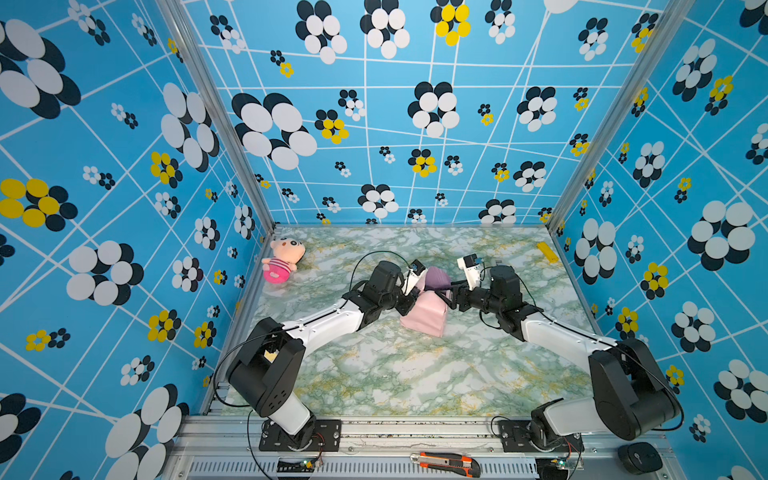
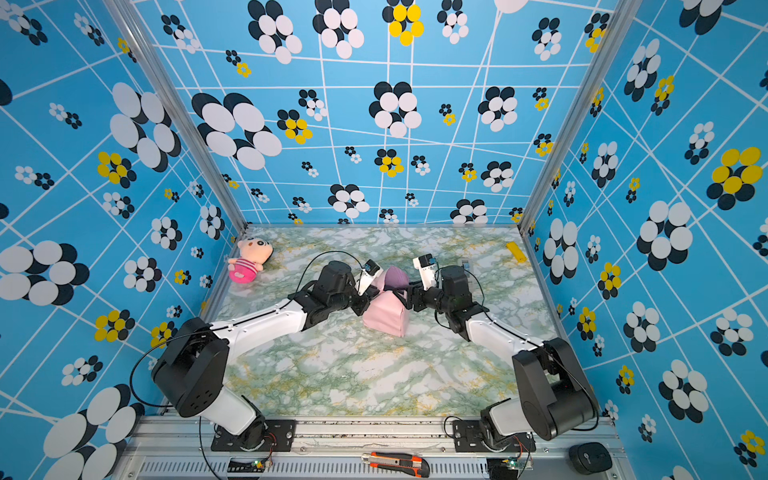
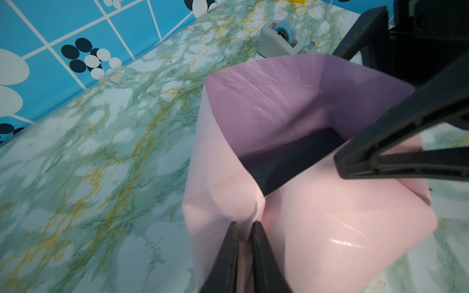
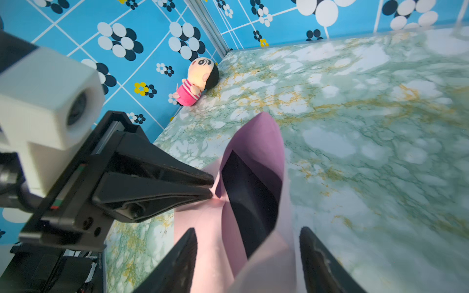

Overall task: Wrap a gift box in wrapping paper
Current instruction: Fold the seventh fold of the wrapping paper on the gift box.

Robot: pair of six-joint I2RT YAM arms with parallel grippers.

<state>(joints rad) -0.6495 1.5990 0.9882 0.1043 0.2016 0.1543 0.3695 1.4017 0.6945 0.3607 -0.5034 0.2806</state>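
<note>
One black gift box (image 3: 291, 159) is sitting mid-table (image 3: 101, 152), half-sleeved in wrapping paper (image 3: 330, 228); left jaws are pinching the pink fold almost shut, seemingly pinning the crease, while right jaws are gaping astride the lilac flap, holding nothing.

Robotics lab test cell: green-and-gold marble-patterned table (image 1: 374, 374) boxed by blue flower-print wall panels (image 1: 415, 124) on silver aluminium frame posts (image 1: 218, 116); black-and-white left robot arm (image 1: 324, 320) and right robot arm (image 1: 557, 332) bolted to front metal rail (image 1: 395, 430); orange-and-black utility knife (image 1: 446, 462) lying below
</note>
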